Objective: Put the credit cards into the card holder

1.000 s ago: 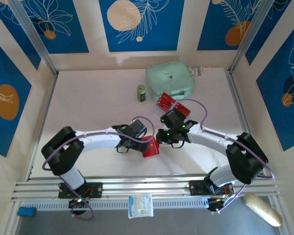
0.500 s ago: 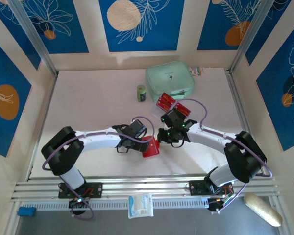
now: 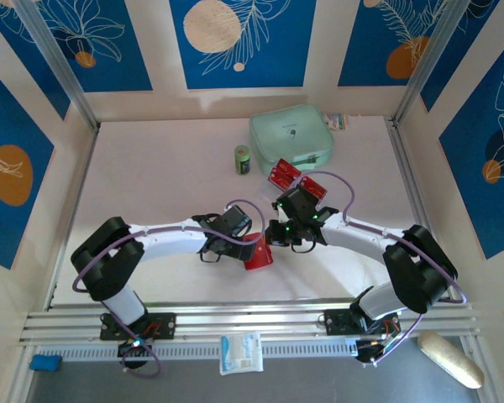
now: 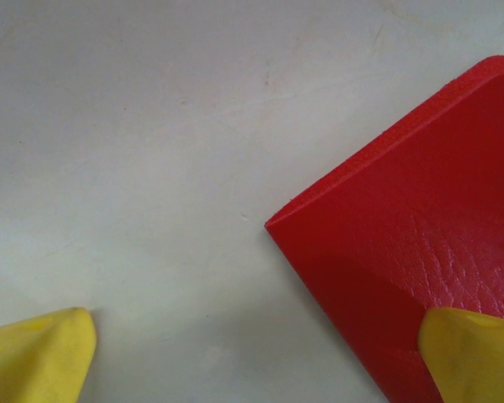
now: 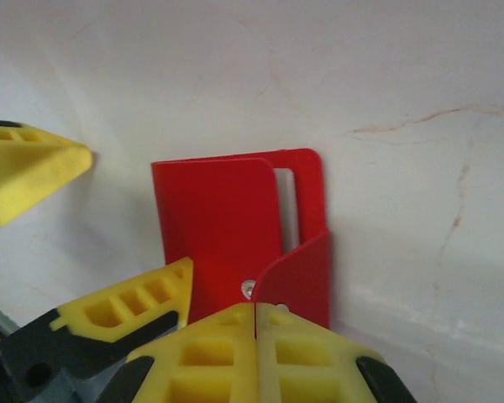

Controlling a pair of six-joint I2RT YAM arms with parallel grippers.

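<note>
The red card holder point(image 3: 258, 252) lies on the table between the two arms, with its flap lifted off the body point(image 5: 218, 214) and a silver snap stud showing. My right gripper point(image 5: 256, 312) is shut, pinching that thin red flap point(image 5: 307, 269) at its near edge. My left gripper point(image 4: 256, 361) stands open low over the table. One yellow fingertip point(image 4: 475, 353) rests over the holder's corner point(image 4: 420, 235), the other point(image 4: 38, 361) over bare table. Two red credit cards point(image 3: 284, 175) lie behind the right wrist, partly hidden by it.
A mint-green zip pouch point(image 3: 291, 138) sits at the back, with a small green cylinder point(image 3: 243, 159) to its left. Metal rails run along the table's sides and its near edge point(image 3: 235, 323). Patterned walls close in the back and sides.
My right gripper's fingers have closed together on the holder's flap and shifted slightly left. The left arm and the holder have stayed in place.
</note>
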